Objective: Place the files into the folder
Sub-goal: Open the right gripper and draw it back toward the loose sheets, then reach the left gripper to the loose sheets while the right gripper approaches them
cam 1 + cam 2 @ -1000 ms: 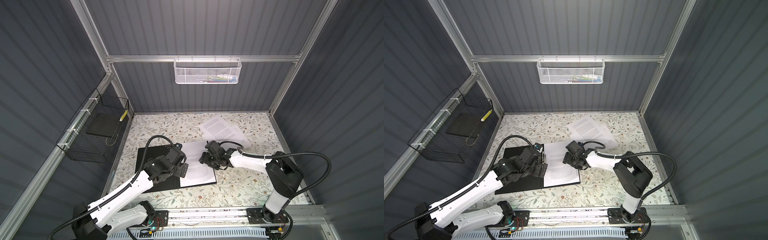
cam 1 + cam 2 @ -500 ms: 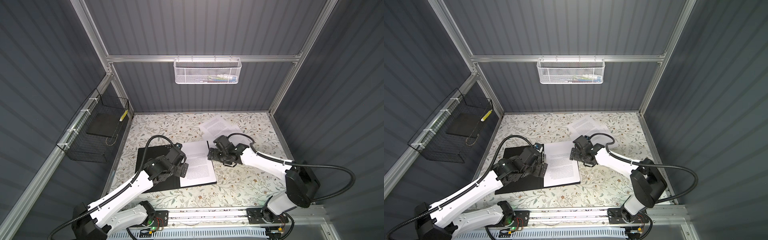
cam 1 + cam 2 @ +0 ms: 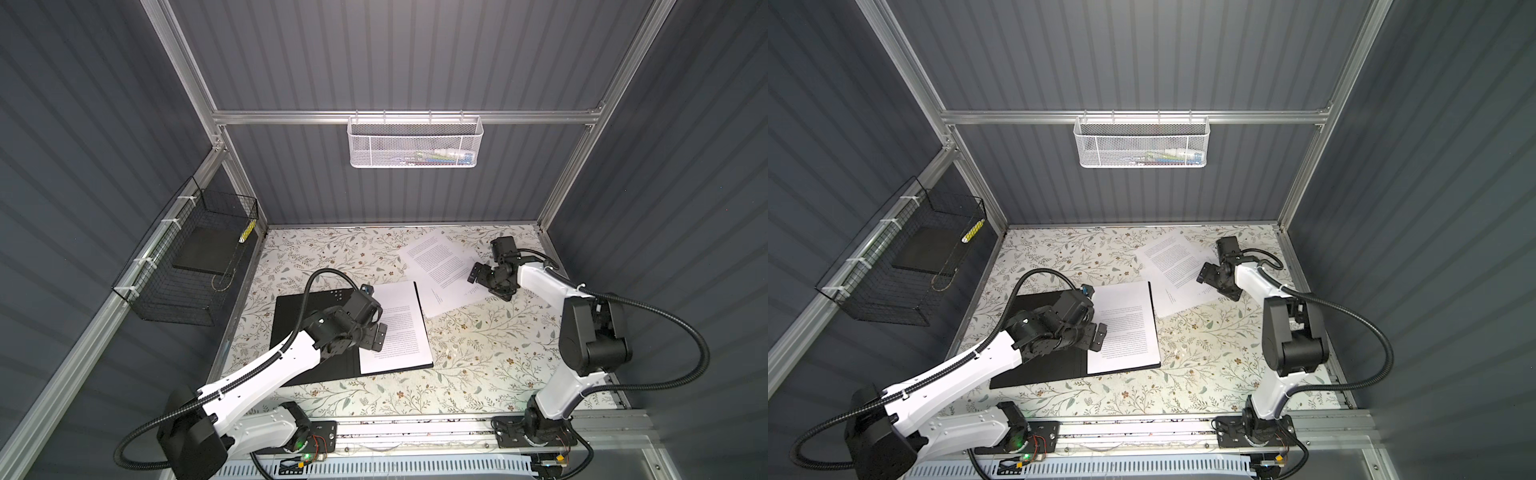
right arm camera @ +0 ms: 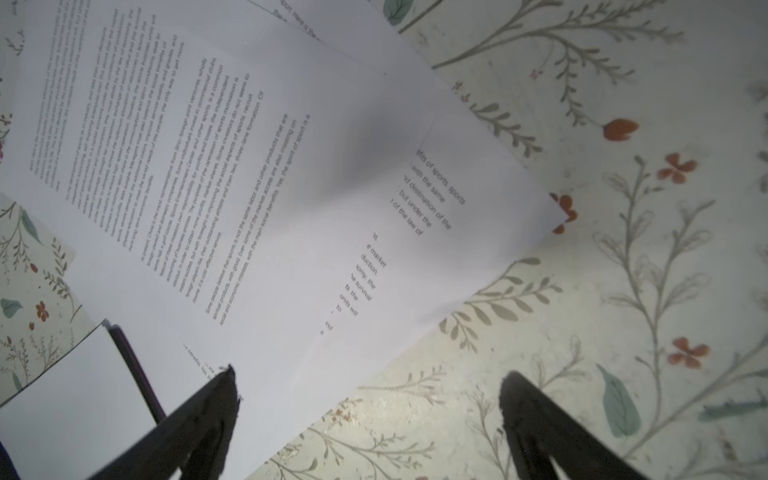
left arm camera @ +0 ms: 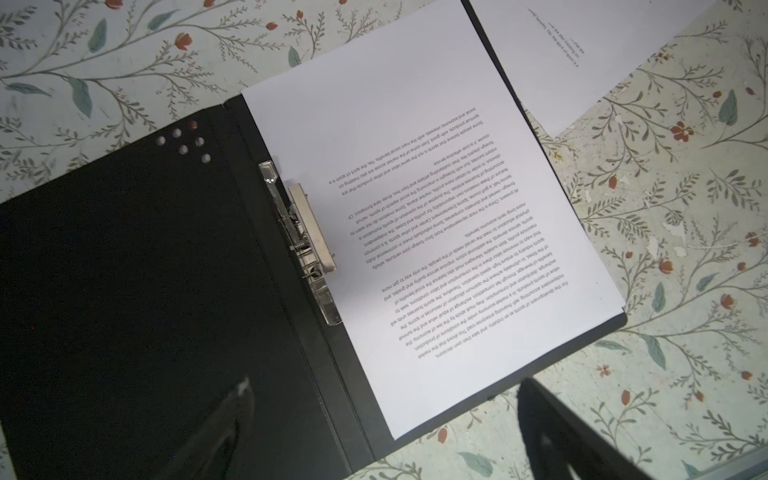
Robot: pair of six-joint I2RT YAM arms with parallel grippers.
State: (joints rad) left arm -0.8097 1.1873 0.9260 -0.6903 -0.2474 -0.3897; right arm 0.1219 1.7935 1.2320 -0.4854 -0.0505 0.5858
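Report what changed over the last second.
The right gripper left the right edge of the folder and swung right and toward the back. It now hovers over the loose sheets, jaws wide open and empty. The left gripper stayed open above the open folder, the filed sheet still lies on its right half, and the loose sheets have not shifted.

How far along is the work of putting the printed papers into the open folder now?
Done: one white printed paper sheet lies in the open black-lined folder. In hand: nothing; the left gripper and the right gripper are both open. Left: the loose overlapping white printed sheets on the floral table, near the right gripper, must go in.
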